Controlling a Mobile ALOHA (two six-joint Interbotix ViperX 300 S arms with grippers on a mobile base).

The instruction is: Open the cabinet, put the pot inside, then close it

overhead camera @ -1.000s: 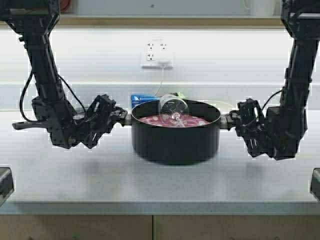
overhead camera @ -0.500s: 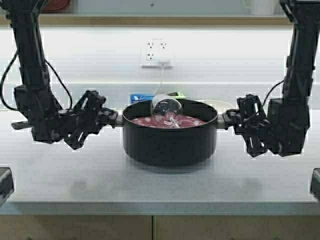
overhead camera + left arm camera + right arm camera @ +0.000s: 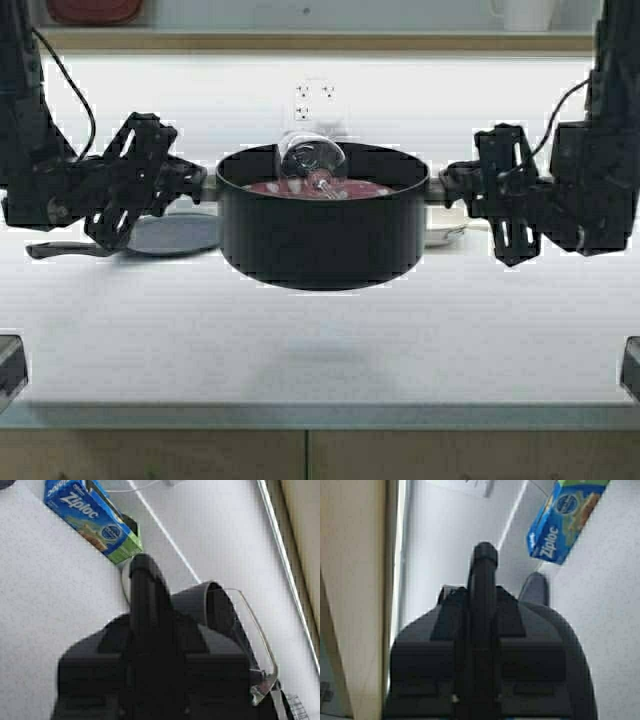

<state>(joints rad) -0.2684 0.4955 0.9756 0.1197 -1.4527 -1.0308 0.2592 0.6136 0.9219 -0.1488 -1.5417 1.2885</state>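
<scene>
Black pot (image 3: 322, 235) hangs above the counter (image 3: 320, 350), left pincer (image 3: 196, 181) and right pincer (image 3: 452, 183) clamping its hidden handles.

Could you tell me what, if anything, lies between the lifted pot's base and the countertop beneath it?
Nothing: in the high view the pot, held between the left gripper and right gripper, hangs over bare countertop with only its shadow.

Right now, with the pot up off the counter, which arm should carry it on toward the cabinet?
Neither alone, I think. The left gripper holds one side handle of the pot and the right gripper holds the other, level with each other, so both should probably lift together.
</scene>
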